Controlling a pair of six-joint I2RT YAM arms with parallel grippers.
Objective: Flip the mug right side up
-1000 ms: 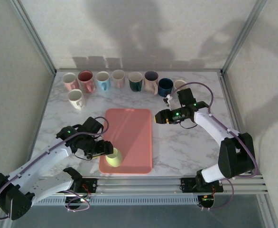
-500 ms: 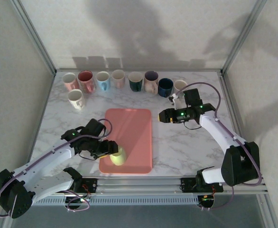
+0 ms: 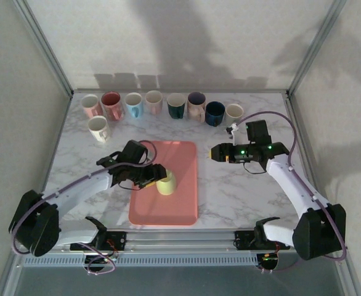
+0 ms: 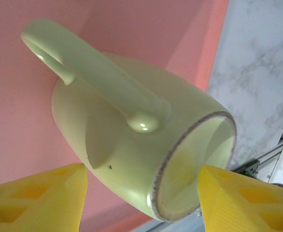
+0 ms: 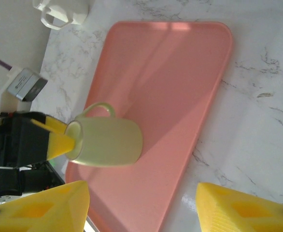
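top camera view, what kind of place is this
Likely a robot lab test cell: left arm and right arm bolted to an aluminium rail, plain white panels enclosing a marble-look table, and a row of mugs lined up at the back.

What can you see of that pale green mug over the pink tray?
The pale green mug looks like glossy ceramic, with one loop handle and a darker, worn-looking base rim. It is upside down over the flat pink tray, with its base towards the left gripper. That gripper's yellow fingers are spread apart by its base. Whether it touches the tray is unclear.
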